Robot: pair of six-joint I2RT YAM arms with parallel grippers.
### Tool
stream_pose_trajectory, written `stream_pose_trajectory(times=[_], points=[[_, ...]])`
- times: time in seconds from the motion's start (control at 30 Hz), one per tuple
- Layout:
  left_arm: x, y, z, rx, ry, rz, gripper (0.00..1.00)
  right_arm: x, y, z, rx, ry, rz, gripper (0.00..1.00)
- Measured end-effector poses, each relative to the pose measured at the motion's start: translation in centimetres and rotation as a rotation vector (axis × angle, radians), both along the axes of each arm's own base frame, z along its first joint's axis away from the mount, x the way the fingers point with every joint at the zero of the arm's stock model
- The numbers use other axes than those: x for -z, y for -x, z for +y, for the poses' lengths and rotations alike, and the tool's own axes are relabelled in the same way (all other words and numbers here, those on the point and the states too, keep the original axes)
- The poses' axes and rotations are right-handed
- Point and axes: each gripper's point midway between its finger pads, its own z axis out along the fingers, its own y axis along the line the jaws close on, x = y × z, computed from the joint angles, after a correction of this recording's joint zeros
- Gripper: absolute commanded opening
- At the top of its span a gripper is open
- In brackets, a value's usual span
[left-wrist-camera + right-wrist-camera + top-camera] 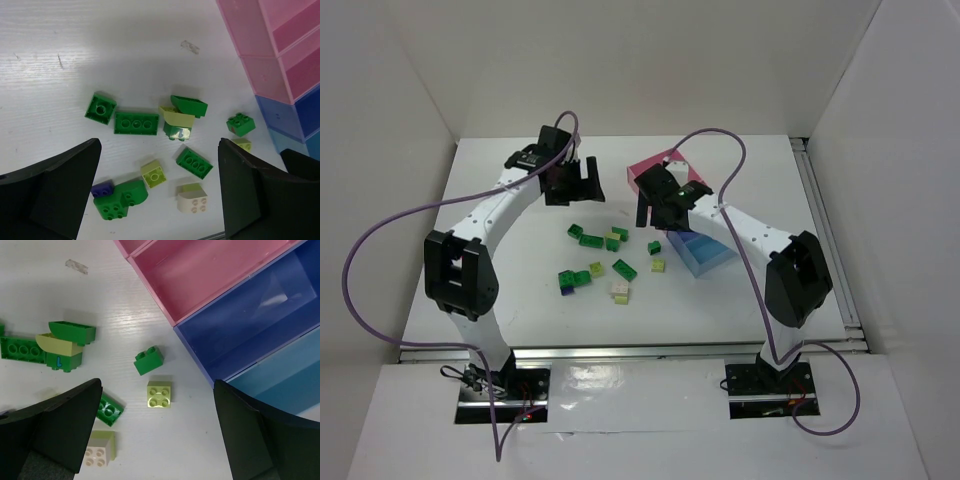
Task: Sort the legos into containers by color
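The legos [625, 268] lie loose on the table [540, 300], just left of the bins [706, 258]. They should be light, hard and slick, so pinch each across its flat sides. Your left gripper [160, 145] and right gripper [157, 385] both gape wide, holding nothing.

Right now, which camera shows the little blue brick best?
The left wrist view: the blue brick sits close and clear against a green brick. The top view shows only a bluish speck; the right wrist view doesn't show it.
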Motion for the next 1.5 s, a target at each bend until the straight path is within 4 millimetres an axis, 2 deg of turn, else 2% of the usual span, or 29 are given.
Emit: stream_pose_trajectory(times=[0.17, 0.27, 0.43, 0.6, 0.73, 0.93, 1.03, 1.1, 1.2, 1.3, 1.5], points=[[-2.1, -1.3, -0.9, 0.016, 0.038, -0.044, 1.00, 0.6, 0.3, -0.3, 0.001, 0.014, 0.013, 1.00], [-3.0, -2.4, -1.6, 0.030, 0.062, -0.066, 0.93, 0.6, 0.3, -0.3, 0.001, 0.014, 0.012, 1.00], [-2.4, -3.2, -2.9, 0.064, 0.097, -0.046, 0.89, 0.3, 0.6, -0.9, 0.022, 0.016, -0.002, 1.00], [-1.1, -4.2, -4.6, 0.091, 0.104, -0.025, 0.93, -0.3, 2.4, -3.2, 0.063, 0.014, -0.015, 1.00], [-1.1, -7.1, -6.4, 0.082, 0.120, -0.054, 0.93, -1.2, 3.8, -5.9, 0.102, -0.013, -0.037, 1.00], [-0.8, -12.7, -8.9, 0.042, 0.138, -0.135, 0.90, -2.0, 3.4, -7.8, 0.153, -0.030, -0.054, 1.00], [0.5, -14.7, -9.4, 0.014, 0.116, -0.160, 0.88, -2.0, 3.4, -7.8, 0.150, -0.032, -0.054, 1.00], [2.2, -15.4, -9.6, -0.002, 0.087, -0.156, 0.88, -2.0, 3.4, -7.8, 0.152, -0.032, -0.053, 1.00], [4.9, -15.4, -10.0, -0.013, 0.040, -0.130, 0.88, -2.0, 3.4, -7.8, 0.152, -0.031, -0.053, 1.00], [6.6, -15.2, -10.6, -0.014, 0.010, -0.114, 0.88, -2.0, 3.4, -7.8, 0.152, -0.032, -0.053, 1.00], [8.4, -14.6, -10.9, -0.011, -0.028, -0.097, 0.86, -2.0, 3.4, -7.7, 0.147, -0.038, -0.048, 1.00]])
